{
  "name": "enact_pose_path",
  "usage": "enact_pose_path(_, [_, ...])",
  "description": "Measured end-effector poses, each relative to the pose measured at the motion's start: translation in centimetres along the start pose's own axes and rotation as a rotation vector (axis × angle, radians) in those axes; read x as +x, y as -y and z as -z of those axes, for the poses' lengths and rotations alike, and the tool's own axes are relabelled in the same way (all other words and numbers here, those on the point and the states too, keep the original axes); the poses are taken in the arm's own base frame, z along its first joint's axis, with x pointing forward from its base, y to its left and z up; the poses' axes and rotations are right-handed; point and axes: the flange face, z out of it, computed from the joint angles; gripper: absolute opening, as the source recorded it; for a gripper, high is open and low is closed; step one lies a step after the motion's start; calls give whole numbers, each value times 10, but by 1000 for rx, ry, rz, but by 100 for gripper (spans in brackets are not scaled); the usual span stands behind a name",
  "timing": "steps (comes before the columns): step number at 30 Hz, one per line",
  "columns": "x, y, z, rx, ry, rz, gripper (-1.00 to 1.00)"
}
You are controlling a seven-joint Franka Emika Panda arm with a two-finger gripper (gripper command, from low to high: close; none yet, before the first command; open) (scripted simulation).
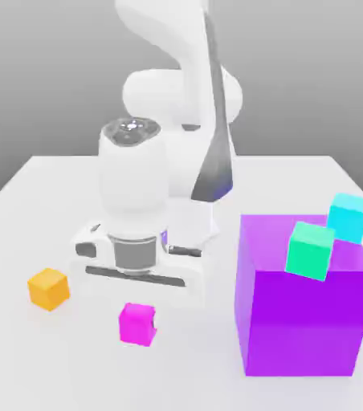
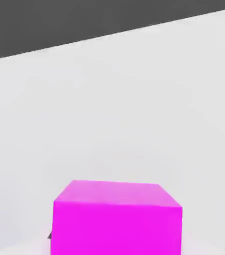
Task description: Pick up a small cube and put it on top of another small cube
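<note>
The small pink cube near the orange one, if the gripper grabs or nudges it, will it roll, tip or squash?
The small pink cube probably won't roll: it is held in the gripper, off the table. Equal sides suggest little tipping. Its crisp edges look rigid, and its smooth faces may be slippery.

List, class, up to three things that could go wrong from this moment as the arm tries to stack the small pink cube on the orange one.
1. The pink cube is held in the gripper, off the table; if the shut gripper isn't clamping it, the lift may come up empty.
2. The orange cube is small, so an off-centre placement could topple.
3. The purple cube stands close; a wide swing might clip it.
</note>
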Motion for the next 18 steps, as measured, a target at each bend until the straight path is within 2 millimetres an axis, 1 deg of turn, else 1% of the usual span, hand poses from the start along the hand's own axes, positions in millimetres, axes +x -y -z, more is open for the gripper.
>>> enact_pose_path(8, [3,71,31,-40,-55,587,-100])
enact_pose_path(15, [-1,129,65,-108,-117,1078,-100])
enact_pose_path(16, [-7,141,74,-121,-128,1148,-100])
enact_pose_path(17, [-20,158,88,-136,-139,1218,-100])
enact_pose_path(18, [-39,178,103,-152,-153,1297,-100])
